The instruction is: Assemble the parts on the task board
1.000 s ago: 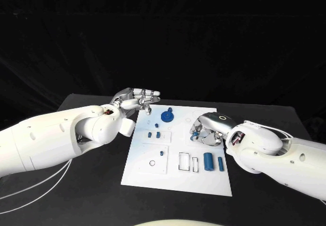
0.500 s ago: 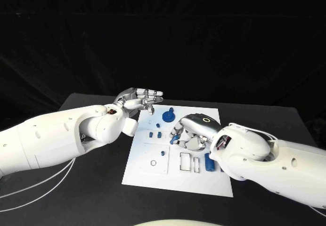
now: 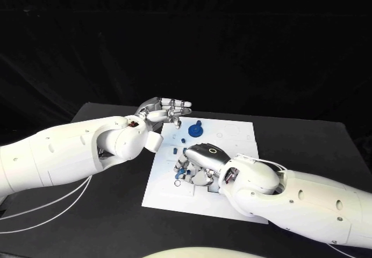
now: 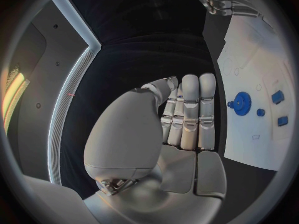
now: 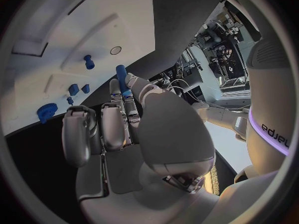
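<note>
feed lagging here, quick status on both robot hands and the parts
Right robot hand holds a blue peg over the task board. Left robot hand empty at board's far corner. Nothing blocking.

Blue parts (image 3: pixel 194 129), white task board (image 3: pixel 233 134), blk table (image 3: pixel 310 145).

The only lettering I can read is "edje" on my white body.

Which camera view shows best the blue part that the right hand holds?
The right wrist view: the blue part stands out between the fingertips of the right hand, above the task board. In the head view the hand hides most of it.
</note>
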`<state>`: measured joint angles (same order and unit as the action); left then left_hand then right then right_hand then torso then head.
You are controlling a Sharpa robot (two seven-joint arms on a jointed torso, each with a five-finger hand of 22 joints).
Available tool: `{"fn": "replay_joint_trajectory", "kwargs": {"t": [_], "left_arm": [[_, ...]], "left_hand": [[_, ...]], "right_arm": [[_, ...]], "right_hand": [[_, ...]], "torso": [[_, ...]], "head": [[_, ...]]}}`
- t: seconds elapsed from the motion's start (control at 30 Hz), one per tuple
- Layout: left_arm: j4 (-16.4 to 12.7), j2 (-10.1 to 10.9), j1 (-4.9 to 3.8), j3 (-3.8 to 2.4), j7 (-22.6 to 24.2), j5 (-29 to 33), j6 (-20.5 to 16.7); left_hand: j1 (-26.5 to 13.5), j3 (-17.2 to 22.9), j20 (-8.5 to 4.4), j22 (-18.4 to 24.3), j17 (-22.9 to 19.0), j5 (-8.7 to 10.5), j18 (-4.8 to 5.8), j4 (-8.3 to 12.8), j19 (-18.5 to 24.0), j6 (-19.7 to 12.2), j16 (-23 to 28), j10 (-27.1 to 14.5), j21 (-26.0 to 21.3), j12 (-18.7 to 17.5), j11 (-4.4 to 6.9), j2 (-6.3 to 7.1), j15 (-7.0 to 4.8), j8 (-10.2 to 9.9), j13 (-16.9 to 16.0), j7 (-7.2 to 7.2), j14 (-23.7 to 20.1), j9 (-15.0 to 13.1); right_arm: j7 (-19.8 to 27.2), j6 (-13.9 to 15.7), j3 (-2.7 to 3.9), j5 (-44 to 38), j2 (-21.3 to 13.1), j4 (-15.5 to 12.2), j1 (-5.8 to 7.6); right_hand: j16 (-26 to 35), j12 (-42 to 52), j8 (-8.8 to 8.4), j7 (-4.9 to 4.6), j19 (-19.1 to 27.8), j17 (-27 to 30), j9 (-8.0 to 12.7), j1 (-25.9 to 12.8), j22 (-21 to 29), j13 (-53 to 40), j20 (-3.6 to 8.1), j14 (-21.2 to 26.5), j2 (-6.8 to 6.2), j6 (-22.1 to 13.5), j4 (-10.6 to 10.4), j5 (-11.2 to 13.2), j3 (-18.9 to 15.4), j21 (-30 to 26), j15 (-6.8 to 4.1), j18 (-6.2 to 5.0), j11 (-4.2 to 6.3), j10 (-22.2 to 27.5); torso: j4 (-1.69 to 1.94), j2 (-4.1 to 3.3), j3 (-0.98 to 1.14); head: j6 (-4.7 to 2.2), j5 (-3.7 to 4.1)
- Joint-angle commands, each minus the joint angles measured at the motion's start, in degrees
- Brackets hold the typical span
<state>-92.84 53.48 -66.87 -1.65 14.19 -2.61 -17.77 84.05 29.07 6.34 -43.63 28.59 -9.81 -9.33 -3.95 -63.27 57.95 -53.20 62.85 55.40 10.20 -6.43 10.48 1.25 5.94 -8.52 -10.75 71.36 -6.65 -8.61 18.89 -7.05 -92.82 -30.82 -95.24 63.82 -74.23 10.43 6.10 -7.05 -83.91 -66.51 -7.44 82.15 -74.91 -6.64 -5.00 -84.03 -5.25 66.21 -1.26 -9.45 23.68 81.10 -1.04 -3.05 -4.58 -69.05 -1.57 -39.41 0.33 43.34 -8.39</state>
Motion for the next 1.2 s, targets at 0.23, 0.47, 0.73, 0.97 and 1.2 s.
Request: {"fn": "replay_joint_trajectory", "kwargs": {"t": [0.23, 0.47, 0.73, 0.97, 1.2], "left_arm": [[-0.2, -0.2, -0.03, -0.04, 0.2, -0.2, 1.1], [-0.2, -0.2, -0.03, -0.04, 0.2, -0.2, 1.2], [-0.2, -0.1, -0.03, -0.04, 0.1, -0.2, 1.3], [-0.3, -0.1, -0.03, -0.04, 0.1, -0.2, 1.3], [-0.3, 0.0, -0.03, -0.04, 0.1, -0.2, 1.2]], "left_hand": [[-0.3, -0.3, 0.06, 0.1, -0.1, -0.03, -0.65, 0.1, 0.3, -0.3, -0.3, -0.4, -0.4, 0.3, -0.1, -0.09, 0.18, 0.0, -0.1, -0.03, -0.3, 0.1], [-0.3, -0.3, 0.06, 0.1, -0.1, -0.03, -0.65, 0.1, 0.3, -0.3, -0.3, -0.4, -0.4, 0.3, -0.1, -0.09, 0.18, 0.0, -0.1, -0.03, -0.3, 0.1], [-0.3, -0.3, 0.06, 0.1, -0.1, -0.03, -0.65, 0.1, 0.3, -0.3, -0.3, -0.4, -0.4, 0.3, -0.1, -0.09, 0.18, 0.0, -0.1, -0.03, -0.3, 0.1], [-0.2, -0.4, 0.07, 0.1, -0.1, -0.03, -0.67, 0.1, 0.3, -0.3, -0.3, -0.4, -0.4, 0.3, -0.11, -0.14, 0.19, 0.1, -0.1, -0.04, -0.3, 0.1], [-0.2, -0.4, 0.07, 0.1, -0.1, -0.03, -0.67, 0.1, 0.3, -0.3, -0.3, -0.4, -0.4, 0.3, -0.11, -0.14, 0.19, 0.1, -0.1, -0.04, -0.3, 0.1]], "right_arm": [[1.3, -1.4, -0.35, -1.1, 2.0, 2.9, -1.47], [1.2, -2.8, -0.43, -1.1, 2.5, 3.5, -1.75], [0.0, -3.9, -0.44, -2.1, 2.6, 4.2, -1.8], [-0.9, -5.1, -0.45, -3.4, 2.6, 4.5, -1.8], [-2.1, -5.1, -0.49, -5.1, 3.5, 4.4, -1.83]], "right_hand": [[-0.2, -0.3, -0.33, -0.44, -1.5, 0.1, -0.1, 0.3, -11.1, -0.1, 0.22, -1.8, -0.03, 0.1, 1.8, -0.4, 2.1, 0.0, -0.23, 0.91, 1.33, -1.7], [-0.3, -0.3, -0.34, -0.45, -1.5, 0.0, -0.1, 0.2, -11.1, -0.1, 0.22, -1.8, -0.01, 0.1, 1.8, -0.5, 2.2, 0.0, -0.21, 0.91, 1.32, -1.8], [-0.2, -0.3, -0.33, -0.45, -1.5, 0.1, -0.1, 0.1, -11.2, -0.2, 0.2, -1.8, 0.02, 0.1, 1.8, -0.5, 2.2, 0.0, -0.2, 0.92, 1.31, -1.8], [-0.2, -0.3, -0.33, -0.45, -1.5, 0.1, -0.1, 0.1, -11.2, -0.2, 0.2, -1.8, 0.02, 0.1, 1.8, -0.5, 2.2, 0.0, -0.2, 0.92, 1.31, -1.8], [-0.2, -0.4, -0.37, -0.47, -1.5, 0.2, -0.1, -0.1, -11.1, -0.2, 0.19, -1.8, -0.06, 0.1, 1.8, -0.6, 2.2, -0.2, -0.18, 0.88, 1.29, -1.8]], "torso": [[-0.01, -0.06, 0.09], [-0.02, -0.04, 0.05], [-0.05, 0.02, 0.05], [0.02, 0.03, 0.05], [0.03, -0.01, 0.05]], "head": [[-0.02, -0.57], [0.42, -0.69], [0.5, -0.6], [0.57, -0.6], [0.38, -0.59]]}}
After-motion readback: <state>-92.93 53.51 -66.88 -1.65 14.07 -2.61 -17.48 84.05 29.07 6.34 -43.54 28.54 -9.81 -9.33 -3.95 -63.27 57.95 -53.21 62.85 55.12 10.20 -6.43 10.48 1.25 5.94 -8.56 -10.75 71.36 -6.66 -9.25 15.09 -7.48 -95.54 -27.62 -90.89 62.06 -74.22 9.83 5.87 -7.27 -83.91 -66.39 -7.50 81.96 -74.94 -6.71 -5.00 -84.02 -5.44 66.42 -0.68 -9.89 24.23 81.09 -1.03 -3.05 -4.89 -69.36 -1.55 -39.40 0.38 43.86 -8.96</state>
